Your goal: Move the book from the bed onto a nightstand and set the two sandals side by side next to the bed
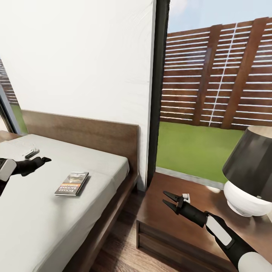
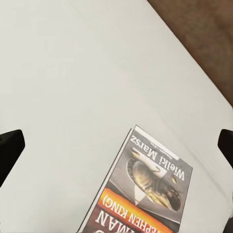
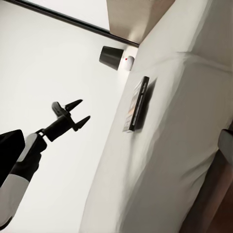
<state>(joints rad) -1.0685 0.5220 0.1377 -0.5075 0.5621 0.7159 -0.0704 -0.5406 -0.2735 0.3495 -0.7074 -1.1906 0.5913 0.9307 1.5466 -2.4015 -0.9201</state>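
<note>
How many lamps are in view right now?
2. One lamp stands on the near nightstand by the right arm; the right wrist view shows a second lamp beyond the bed's far side.

Both arms are matte black with white panels; the right arm [image 1: 223, 234] ends in pointed black fingers [image 1: 170, 196].

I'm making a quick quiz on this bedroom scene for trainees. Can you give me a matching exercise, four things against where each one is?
Things:
1. book
2. lamp
3. left gripper
4. right gripper

Places:
A. open, over the nightstand
B. standing on the nightstand
C. lying flat on the bed
D. above the mattress, beside the book

Pairs: 1-C, 2-B, 3-D, 4-A
</note>
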